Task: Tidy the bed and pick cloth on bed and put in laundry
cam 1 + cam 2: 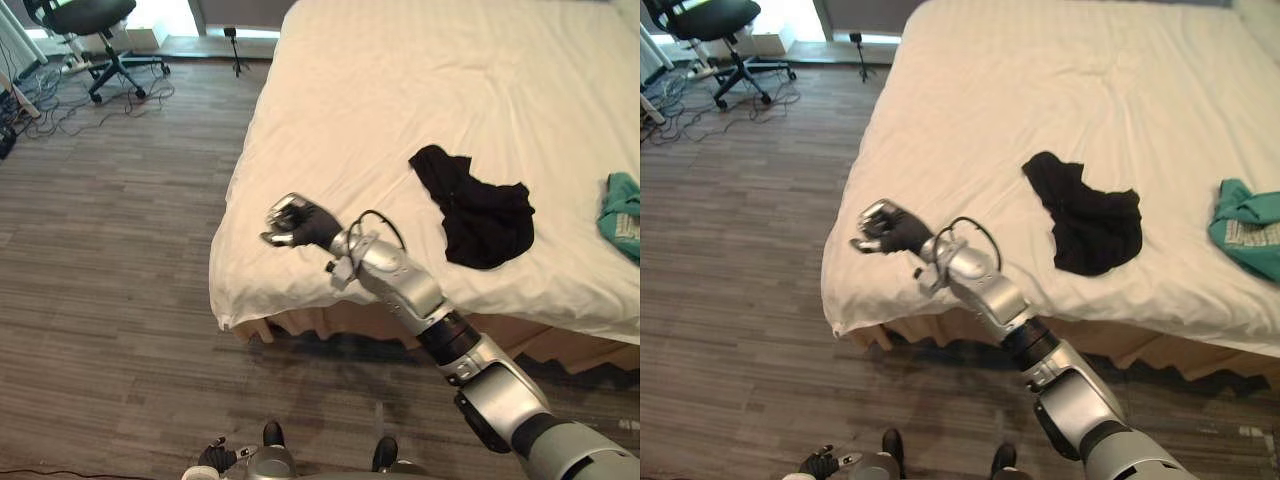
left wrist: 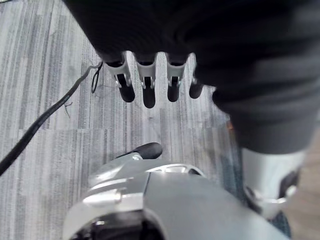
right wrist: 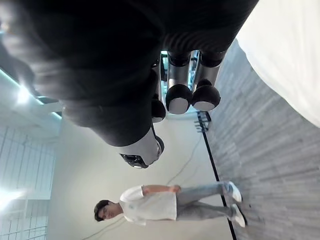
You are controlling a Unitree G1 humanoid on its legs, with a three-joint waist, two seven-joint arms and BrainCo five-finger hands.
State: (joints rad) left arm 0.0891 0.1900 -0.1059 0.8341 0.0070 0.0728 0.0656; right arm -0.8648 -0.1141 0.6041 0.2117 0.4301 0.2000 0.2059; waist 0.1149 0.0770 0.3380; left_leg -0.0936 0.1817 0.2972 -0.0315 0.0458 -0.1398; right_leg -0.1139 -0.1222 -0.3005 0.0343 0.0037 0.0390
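A black cloth lies crumpled on the white bed, near its front edge. A teal cloth lies further right on the same sheet. My right hand hangs over the bed's near left corner, well left of the black cloth, with its fingers curled into a fist on nothing. My left hand is low by my side above the wooden floor, its fingers relaxed and holding nothing.
A black office chair stands at the far left among loose cables. A small tripod stands by the bed's far left side. A person stands across the room. Wooden floor runs left of the bed.
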